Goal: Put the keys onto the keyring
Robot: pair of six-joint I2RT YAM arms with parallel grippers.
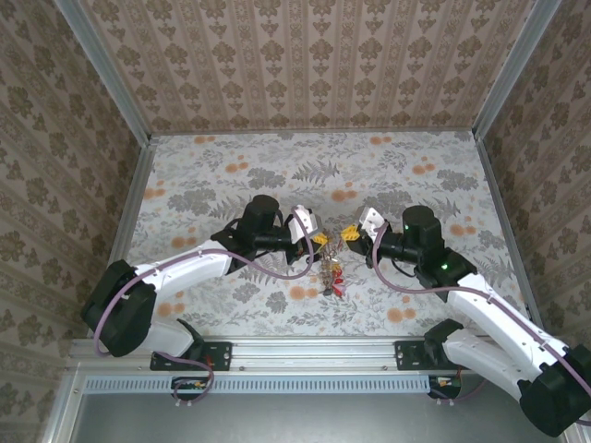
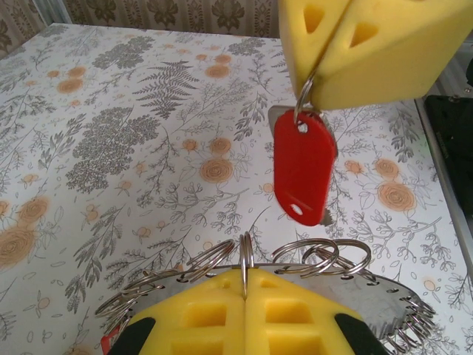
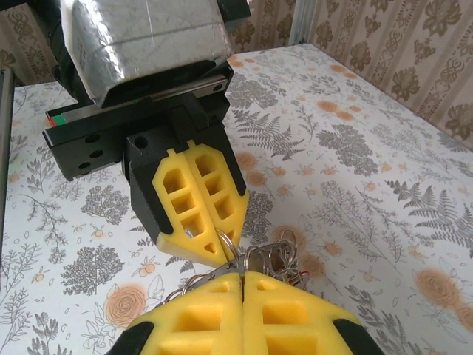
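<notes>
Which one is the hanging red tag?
Find the middle of the flower-patterned table. There, from the right arm's yellow foam fingers, hangs a flat red oval plastic key tag on a small wire ring, dangling alone near the grey toothed metal keyring.

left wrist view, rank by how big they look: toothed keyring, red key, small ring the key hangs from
1. keyring, though nearest the camera and partly hidden
2. red key
3. small ring
</notes>
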